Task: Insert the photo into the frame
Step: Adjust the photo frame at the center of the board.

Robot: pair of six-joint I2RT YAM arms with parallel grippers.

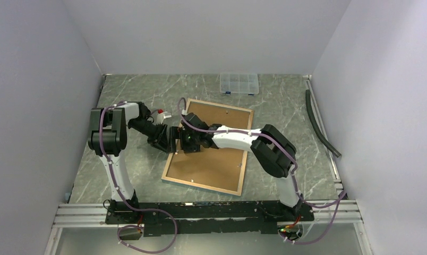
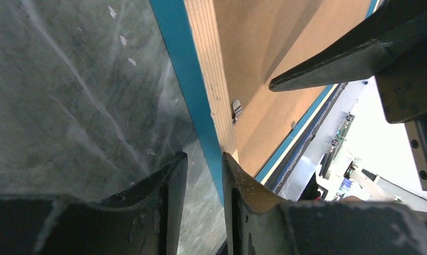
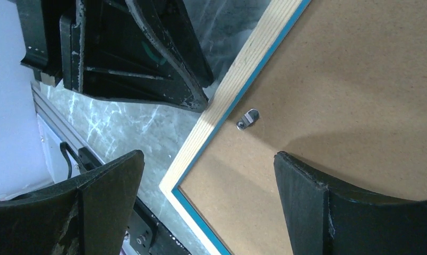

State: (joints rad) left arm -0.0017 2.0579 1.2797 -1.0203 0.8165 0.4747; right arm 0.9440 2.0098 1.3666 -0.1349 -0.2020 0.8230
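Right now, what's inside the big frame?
A brown backing board fills the frame, with a small metal clip at its edge. Whatever lies beneath the board is covered, so no photo shows.

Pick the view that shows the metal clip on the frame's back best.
The right wrist view: the clip sits sharp and unobstructed near the frame edge. The left wrist view shows it small and slanted; overhead it is too small to tell.
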